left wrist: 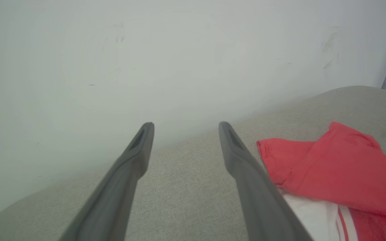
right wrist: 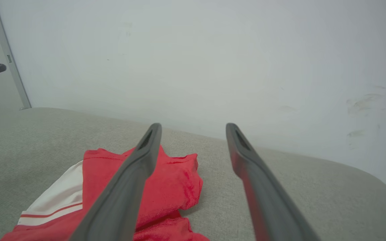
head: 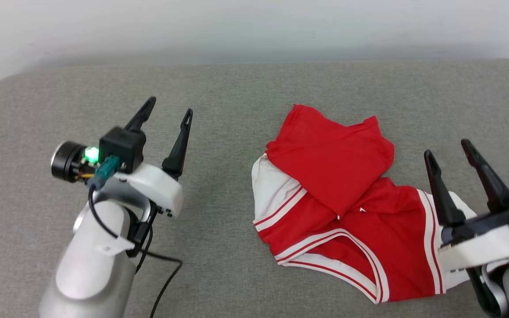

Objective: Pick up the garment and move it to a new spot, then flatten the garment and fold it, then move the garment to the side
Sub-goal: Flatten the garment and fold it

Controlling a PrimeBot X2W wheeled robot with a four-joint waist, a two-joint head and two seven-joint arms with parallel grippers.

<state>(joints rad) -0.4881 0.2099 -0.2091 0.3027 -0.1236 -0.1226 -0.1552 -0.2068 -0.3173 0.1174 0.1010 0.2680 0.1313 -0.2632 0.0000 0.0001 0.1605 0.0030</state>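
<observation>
Nearest, the right gripper (head: 446, 148) hangs over the garment's right white sleeve, its tapered dark fingers spread and holding nothing. The left gripper (head: 170, 106) is likewise open above bare cushion, well apart from the cloth. The garment (head: 334, 176), a soft red T-shirt, lies rumpled right of centre. Its striped collar points toward the robot, its red body is folded over the chest, and it is widest sleeve to sleeve. Beyond are the grey woven cushion (head: 237, 84) and a matte white wall (head: 254, 26).
</observation>
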